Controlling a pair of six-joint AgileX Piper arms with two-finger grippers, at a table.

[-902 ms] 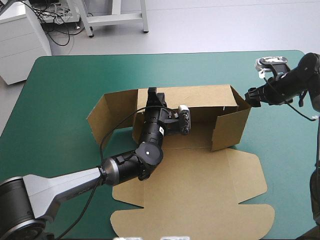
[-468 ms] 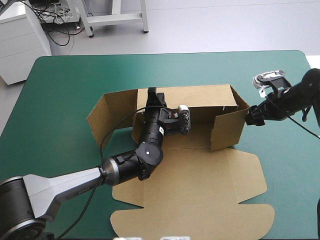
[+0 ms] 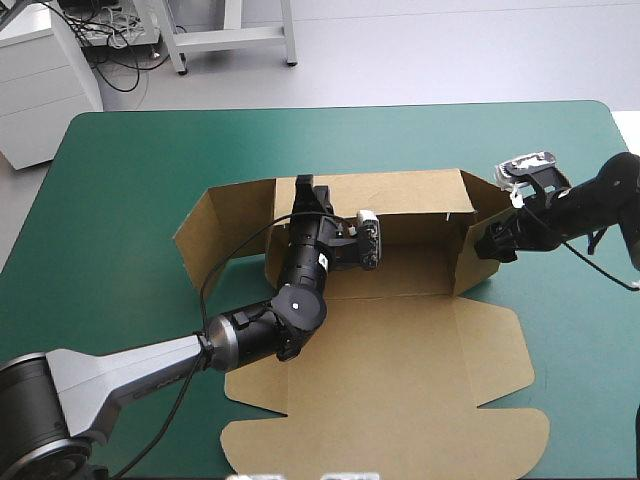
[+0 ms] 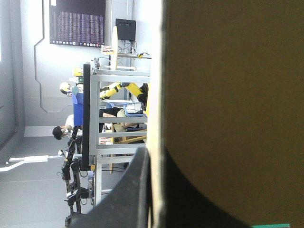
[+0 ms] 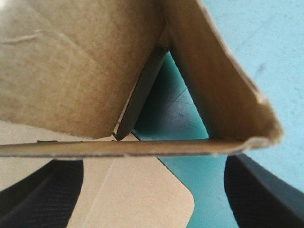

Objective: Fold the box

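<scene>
Brown cardboard box sheet (image 3: 400,370) sits mid-bench on teal-green bench cover (image 3: 120,170), half built. Far left: side flap (image 3: 210,235) standing, swung outward. Next over, left arm's black fingers (image 4: 129,197) pinched almost together on top edge of raised back wall (image 3: 400,195), board sandwiched between. Big lid panel lies flat toward near edge. Right end: other side flap (image 3: 470,255) standing, angled inward. Right arm's black fingers (image 5: 42,190) spread well apart, gripping nothing, flap's edge running across gap between them.
</scene>
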